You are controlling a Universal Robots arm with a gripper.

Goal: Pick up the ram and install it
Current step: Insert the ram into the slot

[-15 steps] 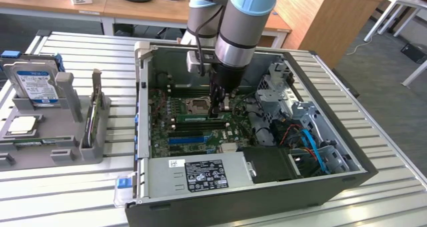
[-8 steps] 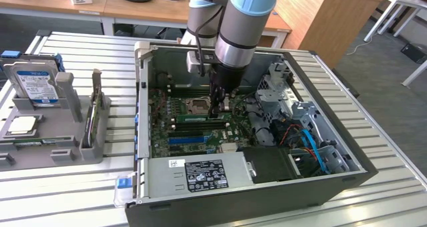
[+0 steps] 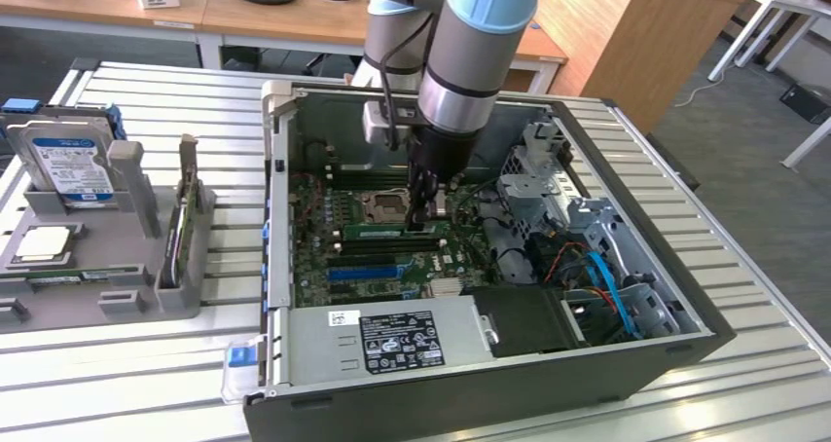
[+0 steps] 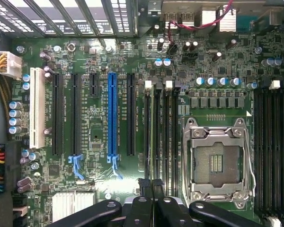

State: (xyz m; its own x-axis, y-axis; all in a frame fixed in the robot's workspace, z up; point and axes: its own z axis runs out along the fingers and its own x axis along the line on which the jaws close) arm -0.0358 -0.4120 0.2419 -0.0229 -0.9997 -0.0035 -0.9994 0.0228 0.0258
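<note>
The ram (image 3: 387, 233) is a thin green stick standing on edge in the row of black memory slots beside the CPU socket (image 3: 385, 205), inside the open computer case (image 3: 279, 169). My gripper (image 3: 429, 213) reaches straight down into the case and is shut on the end of the ram at the exterior view's right. In the wrist view the black fingertips (image 4: 144, 189) press together over the memory slots (image 4: 166, 127), next to the empty CPU socket (image 4: 217, 163). There the ram runs edge-on away from my gripper (image 4: 151, 187). How deep it sits in the slot I cannot tell.
A grey parts fixture (image 3: 130, 228) at the exterior view's left holds a blue-labelled hard drive (image 3: 65, 165) and a processor chip (image 3: 46, 242). The power supply (image 3: 389, 340), drive cage (image 3: 532, 184) and blue cables (image 3: 610, 286) crowd the case. A blue expansion slot (image 4: 112, 113) lies beside the memory slots.
</note>
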